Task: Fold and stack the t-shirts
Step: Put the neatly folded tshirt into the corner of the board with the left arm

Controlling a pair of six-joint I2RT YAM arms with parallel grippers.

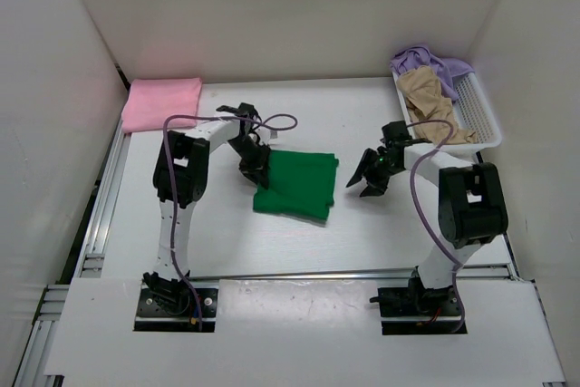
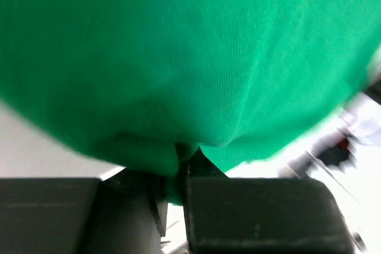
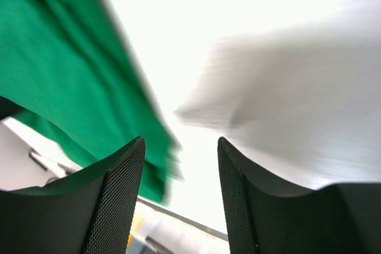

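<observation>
Left wrist: claw (image 2: 181, 168) on shirt (image 2: 190, 57) edge

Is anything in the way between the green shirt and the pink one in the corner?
Nothing loose lies between the green shirt and the pink shirt. Only the left arm crosses that gap, its left hand pinching the green shirt's edge.

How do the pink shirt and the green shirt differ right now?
Place: the pink shirt lies at the far left corner of the table; the green shirt lies near the middle. Contact: the pink shirt is untouched; the left claw pinches the green shirt's left edge. Shared: both are folded into compact rectangles.
</observation>
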